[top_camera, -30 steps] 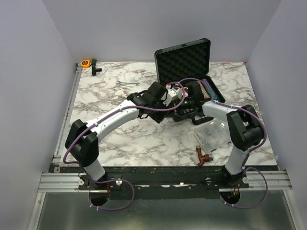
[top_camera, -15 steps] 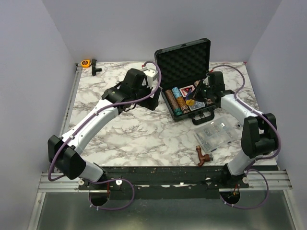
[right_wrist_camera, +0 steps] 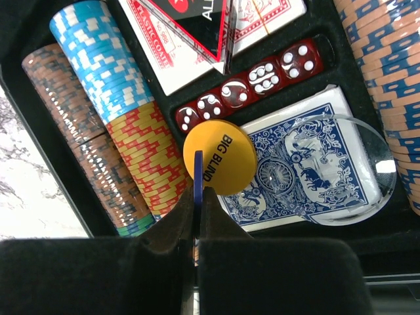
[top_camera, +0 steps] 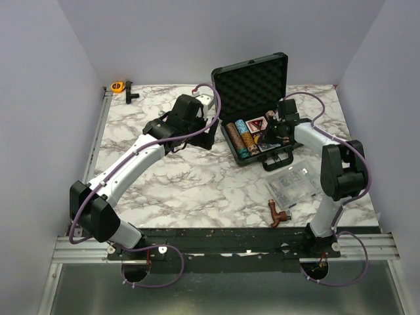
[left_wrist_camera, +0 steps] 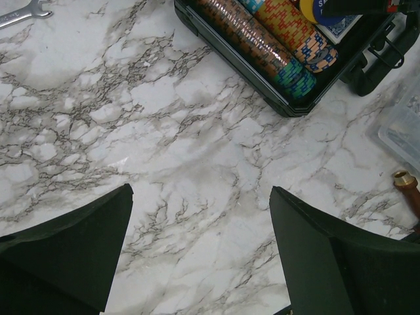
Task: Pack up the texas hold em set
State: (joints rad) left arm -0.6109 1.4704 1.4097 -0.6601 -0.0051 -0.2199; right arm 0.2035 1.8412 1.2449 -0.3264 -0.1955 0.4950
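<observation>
Blue and thin, a small round disc (right_wrist_camera: pixel 198 167) is pinched on its edge in the right gripper (right_wrist_camera: pixel 198 197), whose jaws are squeezed tight on it. It hangs just over the open black case (top_camera: pixel 251 84), right by the yellow disc (right_wrist_camera: pixel 223 164) that says BIG BLIND and lies partly on the blue card deck (right_wrist_camera: pixel 308 170). I think the job now is to put this disc down in the case. To do it well, the gripper should go down slowly, tip the disc flat next to the yellow one, and only then let go. Dropped on its edge, it may roll or get stuck. The 5 red dice (right_wrist_camera: pixel 249 88) sit in a row just behind the yellow disc, and the chips (right_wrist_camera: pixel 92 72) lie close by, so the fingers must not bump them.

The left gripper (left_wrist_camera: pixel 200 193) is wide open and holds nothing. It hovers over the marble table (top_camera: pixel 170 177) beside the case, out of the way. A wrench (left_wrist_camera: pixel 20 13) lies well apart from the case. A clear box (top_camera: pixel 292 184) and a brown pipe fitting (top_camera: pixel 277 213) sit in front of the case, near the right arm, but not in the disc's path. The lid stands up and is not yet shut
</observation>
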